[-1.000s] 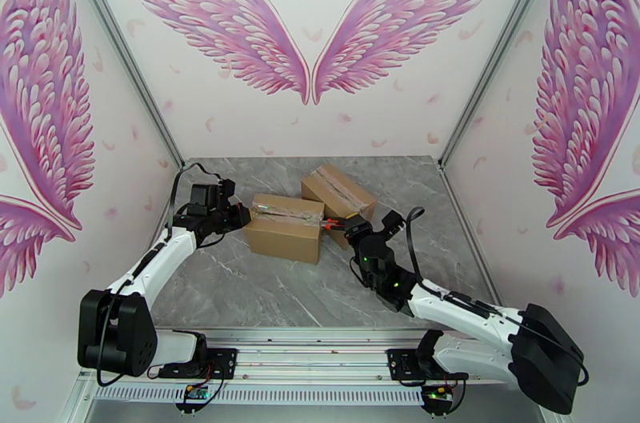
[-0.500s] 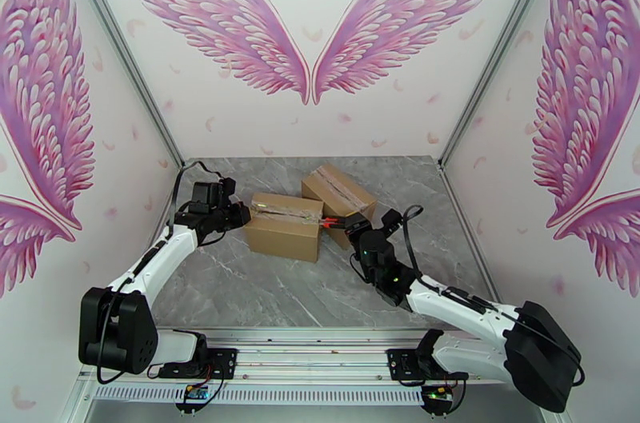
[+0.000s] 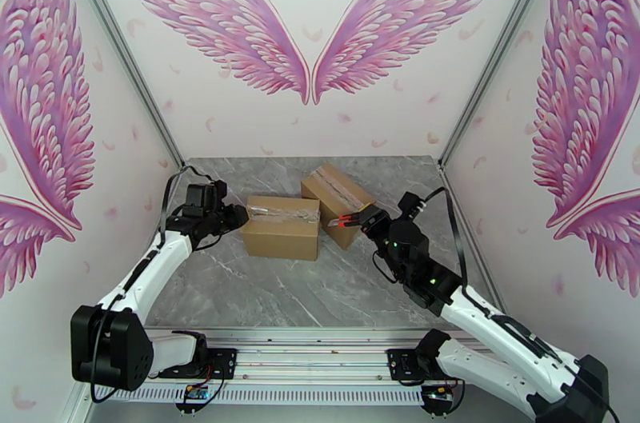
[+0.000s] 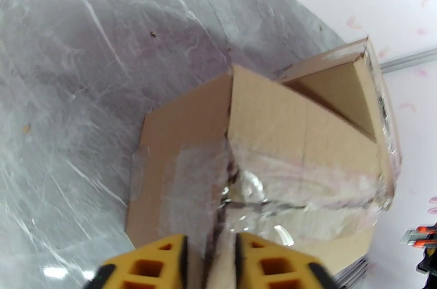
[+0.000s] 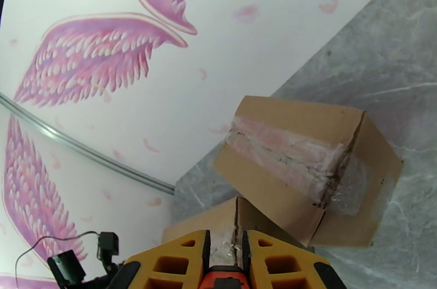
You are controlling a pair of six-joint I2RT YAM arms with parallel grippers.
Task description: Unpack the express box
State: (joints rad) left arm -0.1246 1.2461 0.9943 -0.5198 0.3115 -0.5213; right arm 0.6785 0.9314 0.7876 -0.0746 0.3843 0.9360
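Observation:
Two taped cardboard express boxes lie mid-table: the near box [image 3: 280,227] and, behind it, the far box [image 3: 338,197]. My left gripper [image 3: 234,216] sits at the near box's left end. In the left wrist view its yellow fingers [image 4: 147,263] stand slightly apart, open, against the taped end [image 4: 180,175], and a pale strip shows in the gap. My right gripper [image 3: 366,218] hovers right of the boxes, shut on a red utility knife [image 3: 340,219] whose tip points at them. The right wrist view shows the knife [image 5: 224,280] between the fingers, with the far box [image 5: 306,175] ahead.
The grey marble table [image 3: 320,297] is enclosed by white walls with pink wings. Metal corner posts [image 3: 472,105] run up at the back left and back right. Open tabletop lies in front of the boxes, toward the arm bases.
My right arm has lifted and drawn back to the right with the knife, away from the near box. The left gripper opened and eased left. The near box turned slightly and now lies squarer.

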